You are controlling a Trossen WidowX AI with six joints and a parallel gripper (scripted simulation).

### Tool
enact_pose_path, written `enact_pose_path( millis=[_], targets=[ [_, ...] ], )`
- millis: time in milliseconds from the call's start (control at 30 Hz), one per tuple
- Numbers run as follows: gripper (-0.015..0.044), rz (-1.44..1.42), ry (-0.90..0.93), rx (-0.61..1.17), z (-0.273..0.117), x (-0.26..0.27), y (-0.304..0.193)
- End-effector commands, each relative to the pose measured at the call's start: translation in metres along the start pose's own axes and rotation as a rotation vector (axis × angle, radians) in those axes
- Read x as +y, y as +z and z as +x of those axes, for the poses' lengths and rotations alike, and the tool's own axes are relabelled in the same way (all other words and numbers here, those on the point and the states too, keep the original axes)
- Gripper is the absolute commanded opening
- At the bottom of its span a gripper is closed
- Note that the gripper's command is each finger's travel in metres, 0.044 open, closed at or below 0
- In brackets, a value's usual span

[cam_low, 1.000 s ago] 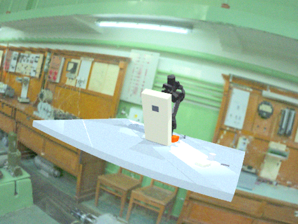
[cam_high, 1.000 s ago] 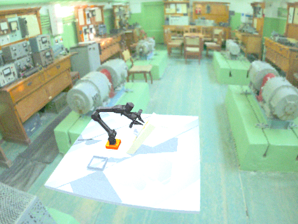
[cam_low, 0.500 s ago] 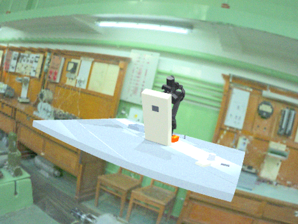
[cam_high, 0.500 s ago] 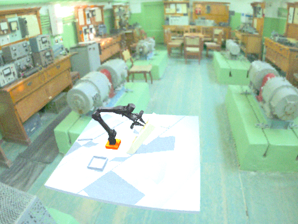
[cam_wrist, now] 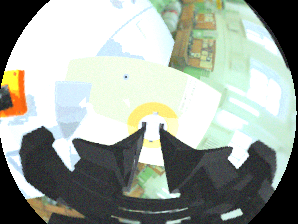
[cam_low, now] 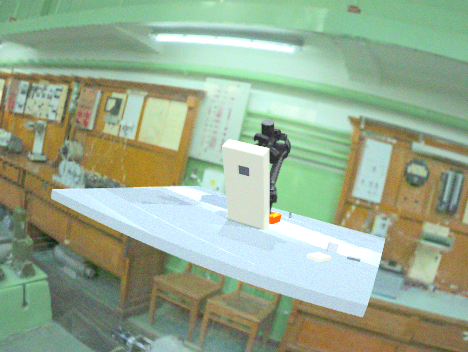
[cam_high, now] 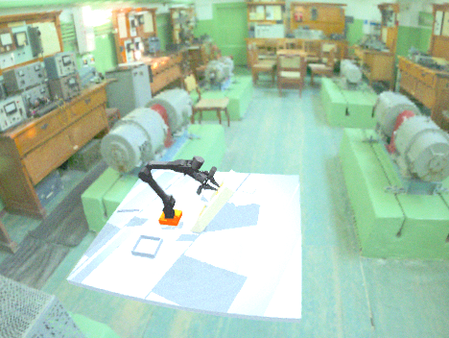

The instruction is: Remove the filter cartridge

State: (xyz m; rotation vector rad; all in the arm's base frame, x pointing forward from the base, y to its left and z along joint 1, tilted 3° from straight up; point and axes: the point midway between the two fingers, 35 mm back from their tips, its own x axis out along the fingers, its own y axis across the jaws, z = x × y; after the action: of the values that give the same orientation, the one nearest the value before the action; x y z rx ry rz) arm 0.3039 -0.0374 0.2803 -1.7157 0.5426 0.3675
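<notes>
The cream service panel (cam_high: 209,214) (cam_low: 246,197) (cam_wrist: 107,92) stands upright. The round filter cartridge (cam_wrist: 154,120) shows as a white face inside a yellow ring (cam_wrist: 172,113) in the wrist view. My gripper (cam_high: 218,187) (cam_wrist: 152,129) is at the panel's face, its fingers partly open. The two fingertips are at the slots and cover them; whether they are inside the slots I cannot tell. Nothing is held between them. In the exterior view the panel hides the fingers. The tray (cam_high: 144,254) is a square with a grey-blue rim, on the table near the arm's base.
The orange arm base (cam_high: 170,218) (cam_low: 275,218) stands between the tray and the panel. The panel's back has a dark square opening (cam_low: 243,171). A small dark hole (cam_wrist: 126,77) shows on its front face. A flat pale piece (cam_low: 318,257) shows on the table in the exterior view.
</notes>
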Motion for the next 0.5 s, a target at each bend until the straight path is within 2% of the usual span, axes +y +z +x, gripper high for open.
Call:
enact_pose_path(
  millis=[0,467],
  targets=[
    [0.0104,-0.005,-0.002,-0.002,0.0001,-0.0014,-0.0001],
    [0.0104,-0.005,-0.003,-0.001,0.0030,-0.0020,-0.0002]
  ],
)
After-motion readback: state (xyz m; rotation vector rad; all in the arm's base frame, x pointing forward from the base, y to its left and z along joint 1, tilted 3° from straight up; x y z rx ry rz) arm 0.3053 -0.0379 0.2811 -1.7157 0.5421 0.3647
